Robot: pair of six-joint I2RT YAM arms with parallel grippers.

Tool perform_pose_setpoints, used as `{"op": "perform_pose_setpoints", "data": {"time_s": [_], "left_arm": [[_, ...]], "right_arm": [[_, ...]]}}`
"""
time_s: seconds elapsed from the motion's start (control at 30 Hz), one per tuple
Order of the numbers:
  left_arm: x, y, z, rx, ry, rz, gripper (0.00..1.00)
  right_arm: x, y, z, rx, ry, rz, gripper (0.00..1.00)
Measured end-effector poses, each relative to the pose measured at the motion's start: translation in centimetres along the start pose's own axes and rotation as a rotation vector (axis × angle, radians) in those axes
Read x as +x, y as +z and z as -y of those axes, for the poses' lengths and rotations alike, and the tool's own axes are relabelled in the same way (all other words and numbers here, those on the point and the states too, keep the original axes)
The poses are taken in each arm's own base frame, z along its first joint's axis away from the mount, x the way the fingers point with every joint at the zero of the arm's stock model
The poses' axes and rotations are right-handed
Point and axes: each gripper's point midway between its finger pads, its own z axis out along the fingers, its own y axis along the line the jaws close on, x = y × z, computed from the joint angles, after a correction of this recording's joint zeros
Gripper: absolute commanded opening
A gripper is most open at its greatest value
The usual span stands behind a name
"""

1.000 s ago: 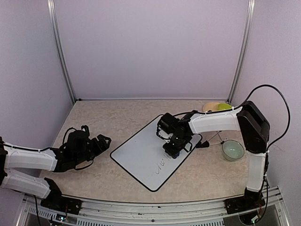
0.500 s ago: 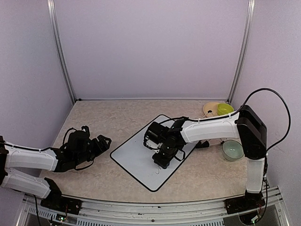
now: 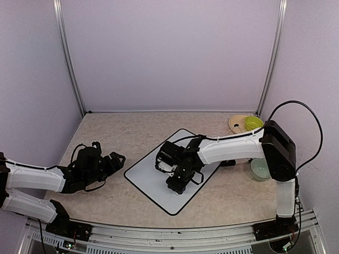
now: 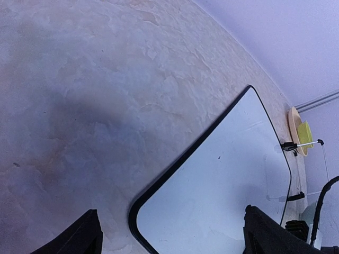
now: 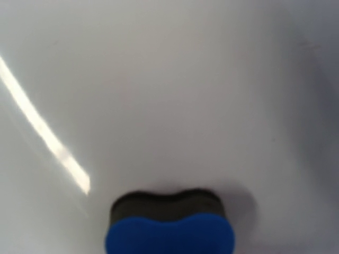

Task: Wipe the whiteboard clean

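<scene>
Two arms split the job: the right gripper (image 3: 176,182) clamps a blue eraser (image 5: 169,227) flat against the whiteboard (image 3: 148,177), lying in the middle of the table (image 3: 116,132), to wipe it, while the left gripper (image 3: 114,159) sits clear near the left edge, fingers apart.

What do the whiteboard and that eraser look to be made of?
The whiteboard: smooth, glossy white surface, likely a coated panel; a bright glare streak reflects off it. Its thin black frame looks plastic, though unsure. The eraser: matte blue body, probably foam or plastic, with a dark felt-like underside against the board.
</scene>
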Motion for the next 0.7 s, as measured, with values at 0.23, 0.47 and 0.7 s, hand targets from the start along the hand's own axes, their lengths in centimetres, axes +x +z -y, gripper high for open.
{"op": "perform_pose_setpoints", "data": {"time_s": [0.23,0.47,0.7], "left_arm": [[0.0,0.0,0.0,0.0,0.0,0.0,0.9],[0.0,0.0,0.0,-0.001,0.001,-0.001,0.9],[0.2,0.2,-0.2,-0.008,0.003,-0.005,0.9]], "right_arm": [[-0.1,0.4,4.1,-0.005,0.1,0.026,0.35],[0.7,0.4,12.4,0.078,0.256,0.04,0.35],[1.3,0.1,15.5,0.129,0.299,0.037,0.35]]}}
